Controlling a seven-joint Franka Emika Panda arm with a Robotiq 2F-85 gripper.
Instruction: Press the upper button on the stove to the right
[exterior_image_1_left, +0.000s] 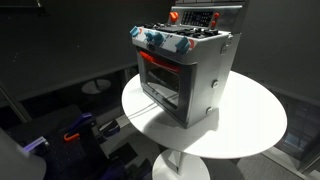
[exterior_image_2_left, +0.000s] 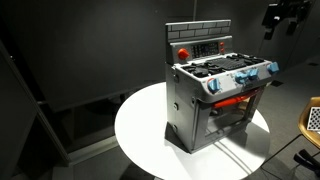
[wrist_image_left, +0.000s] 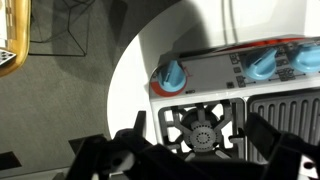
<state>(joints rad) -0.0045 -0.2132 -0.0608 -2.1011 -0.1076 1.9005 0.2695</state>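
Evidently the end effector (exterior_image_2_left: 281, 17) is being held high over the stove (exterior_image_2_left: 215, 100), spread apart; presumably room is being left for descending onto the back panel (exterior_image_2_left: 200, 42).

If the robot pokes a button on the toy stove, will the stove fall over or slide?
Probably it won't tip easily: the stove is boxy and sits flat on the table. It may slide, since it looks like light plastic on a smooth top. The red button sits high at the back, so a hard push there could rock it.
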